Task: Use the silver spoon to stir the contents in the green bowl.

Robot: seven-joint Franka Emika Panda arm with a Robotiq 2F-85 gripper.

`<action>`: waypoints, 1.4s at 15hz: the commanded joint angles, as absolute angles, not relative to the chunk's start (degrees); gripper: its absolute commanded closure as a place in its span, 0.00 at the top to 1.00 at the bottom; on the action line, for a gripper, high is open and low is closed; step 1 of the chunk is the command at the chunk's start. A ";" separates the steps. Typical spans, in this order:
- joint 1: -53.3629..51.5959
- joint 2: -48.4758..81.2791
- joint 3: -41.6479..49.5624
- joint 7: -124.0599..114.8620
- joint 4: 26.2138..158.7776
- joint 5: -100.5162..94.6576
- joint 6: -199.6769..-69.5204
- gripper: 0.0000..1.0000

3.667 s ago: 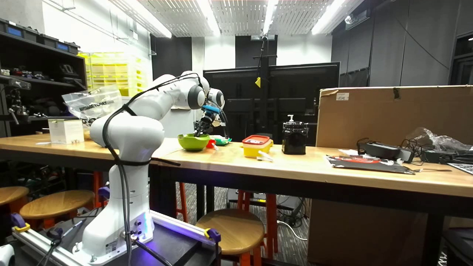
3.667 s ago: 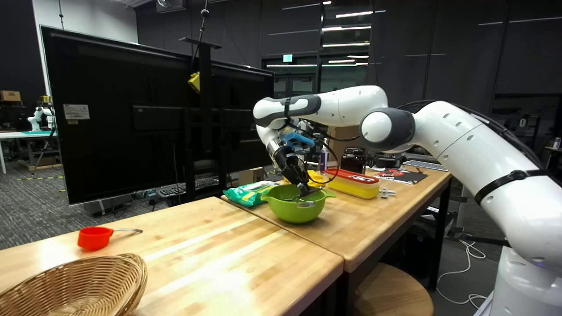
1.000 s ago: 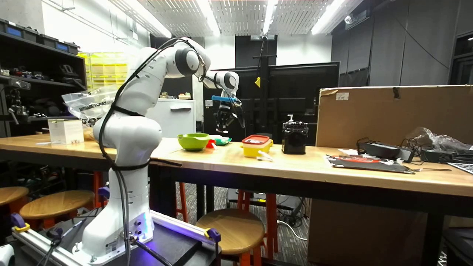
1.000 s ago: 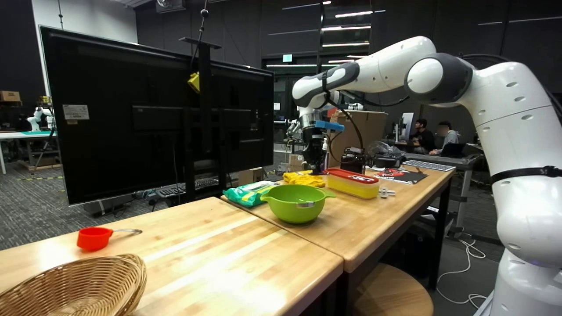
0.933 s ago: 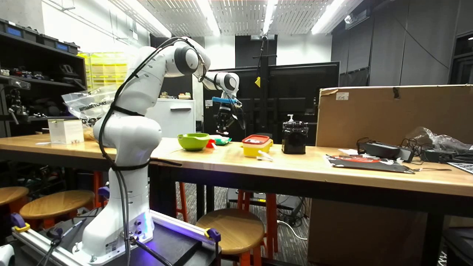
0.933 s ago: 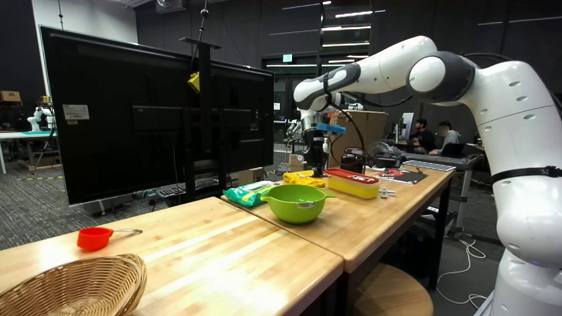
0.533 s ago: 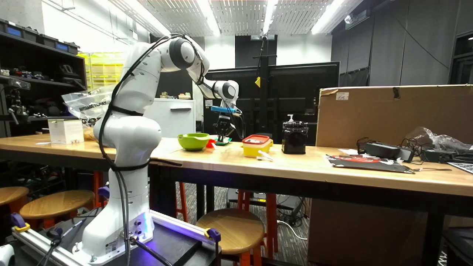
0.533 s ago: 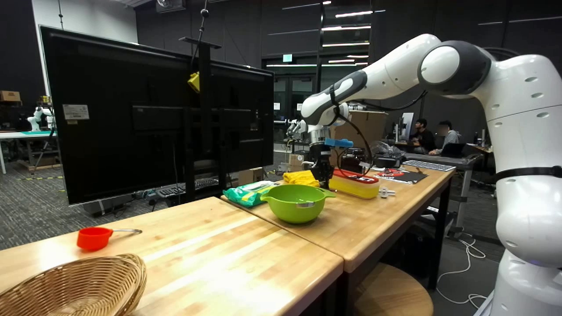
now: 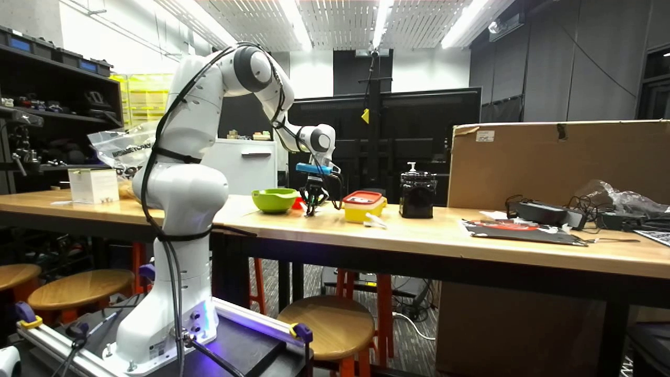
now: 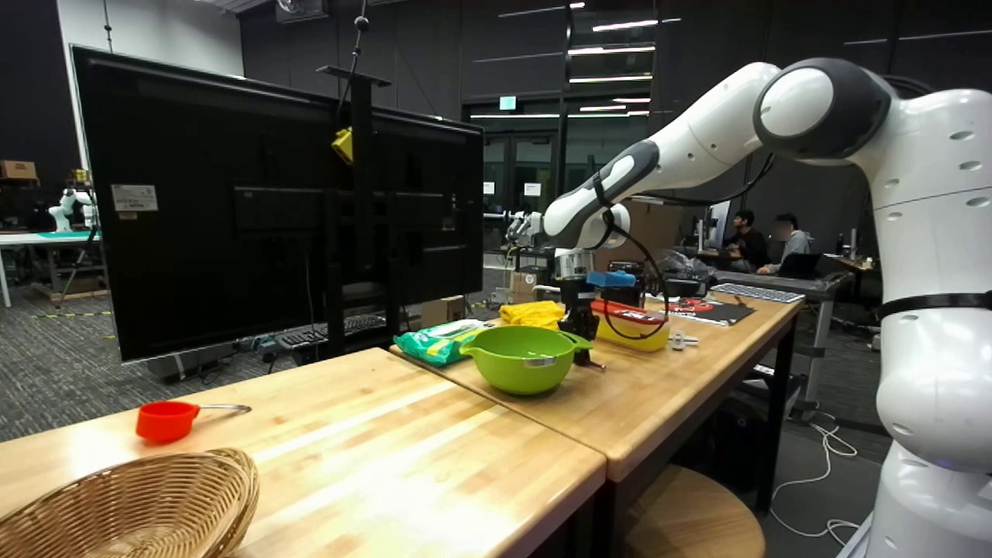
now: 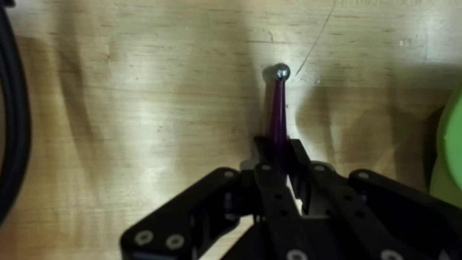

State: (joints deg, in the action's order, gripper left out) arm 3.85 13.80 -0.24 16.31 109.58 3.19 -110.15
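Observation:
The green bowl (image 9: 274, 202) stands on the table in both exterior views (image 10: 521, 373), and its edge shows at the right of the wrist view (image 11: 449, 162). My gripper (image 9: 311, 210) is low over the table beside the bowl, partly behind it in an exterior view (image 10: 587, 358). In the wrist view the fingers (image 11: 278, 148) close around a slim purple handle with a silver ball end, apparently the spoon (image 11: 278, 112). The handle lies about level, close to the tabletop. The spoon's head is hidden by the fingers, and the bowl's contents cannot be made out.
A yellow box with a red lid (image 10: 632, 335) stands close beside the gripper. A yellow cloth (image 10: 532, 313) and a green packet (image 10: 439, 343) lie behind the bowl. A black jar (image 9: 417, 196) stands farther along. A red cup (image 10: 167, 421) and a wicker basket (image 10: 132, 496) are on the adjoining table.
My gripper was in the bowl, then rose out of it and moved to its side. Over the last second it has come down close to the tabletop. The bowl has not moved.

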 commanded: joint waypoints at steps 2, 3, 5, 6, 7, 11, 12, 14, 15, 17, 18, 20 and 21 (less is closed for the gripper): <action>3.70 10.98 -0.15 17.71 113.59 2.66 -111.42 0.50; 3.53 10.63 -0.17 17.43 113.58 2.35 -110.99 0.56; 3.17 9.82 -0.22 16.91 113.70 1.97 -109.85 0.69; 3.04 9.45 -0.16 16.61 113.79 1.45 -109.60 0.75; 2.89 8.70 -0.18 16.21 113.82 1.09 -108.59 0.83; 2.23 5.74 -0.07 14.37 112.87 -2.16 -105.57 1.00; 2.08 5.12 -0.08 14.08 112.36 -2.92 -104.88 1.00; 1.75 3.68 -0.15 13.36 110.95 -4.61 -103.30 1.00; 1.59 3.10 -0.19 13.20 110.03 -5.34 -102.68 1.00; 1.20 2.29 -0.36 12.68 108.03 -6.13 -101.62 1.00; 0.99 1.98 -0.44 12.12 106.85 -6.32 -101.31 1.00; 0.51 1.62 -0.62 10.68 104.56 -6.66 -101.06 1.00; 0.27 1.61 -0.71 9.37 103.41 -6.18 -100.75 1.00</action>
